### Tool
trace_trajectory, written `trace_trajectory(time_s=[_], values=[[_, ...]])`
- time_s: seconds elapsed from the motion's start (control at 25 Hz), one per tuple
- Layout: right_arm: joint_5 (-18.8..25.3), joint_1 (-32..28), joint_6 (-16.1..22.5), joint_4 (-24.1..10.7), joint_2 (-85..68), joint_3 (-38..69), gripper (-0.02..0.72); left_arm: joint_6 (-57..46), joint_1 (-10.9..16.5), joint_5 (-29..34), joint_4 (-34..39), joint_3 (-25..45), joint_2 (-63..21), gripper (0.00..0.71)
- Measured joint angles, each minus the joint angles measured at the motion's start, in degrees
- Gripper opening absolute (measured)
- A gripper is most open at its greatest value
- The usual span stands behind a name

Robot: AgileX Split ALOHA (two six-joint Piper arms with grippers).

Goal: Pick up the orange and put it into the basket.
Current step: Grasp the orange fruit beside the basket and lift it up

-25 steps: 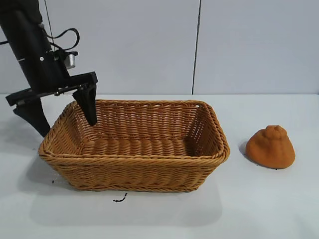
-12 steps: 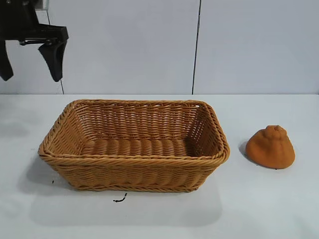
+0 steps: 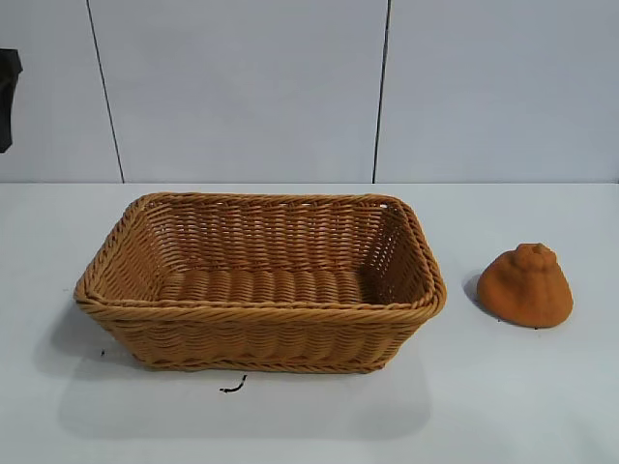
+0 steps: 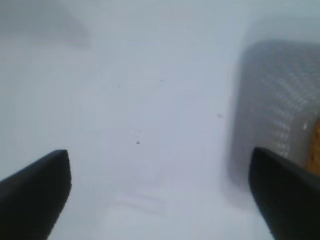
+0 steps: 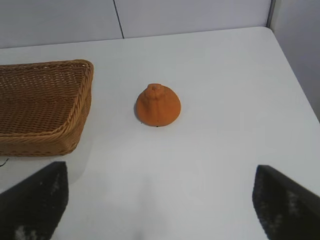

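Orange [image 3: 525,286], a dull lump with a knobby bump on top, sits on the white tabletop [image 3: 503,406] toward its right edge, just beside the basket's short right end but not touching it. Nothing is holding it. From the right wrist view the orange [image 5: 158,105] rests alone on bare surface, with the corner of the basket [image 5: 45,105] off to one side.

That woven wicker basket [image 3: 261,333] stands upright near the middle of the tabletop, long side facing me, and its inside looks empty. A small dark squiggle [image 3: 232,387] lies on the tabletop just in front of it.

High at the far left edge, only a dark sliver of the left arm [image 3: 8,97] shows in the exterior view. Its own camera shows the left gripper [image 4: 160,195] with fingers spread wide apart over bare tabletop, holding nothing, a strip of wicker at the side.

Over the near right part of the tabletop, the right gripper [image 5: 160,200] hangs well short of the orange, its two fingers also spread wide and empty.
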Motion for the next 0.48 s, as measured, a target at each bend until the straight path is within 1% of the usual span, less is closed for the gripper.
trace_trajectory(time_s=[0.48], values=[[0.0,0.0,0.0,-0.1,0.0,0.0,0.694,0.0,0.0,0.0,0.0,30.5,-36.0,0.694]])
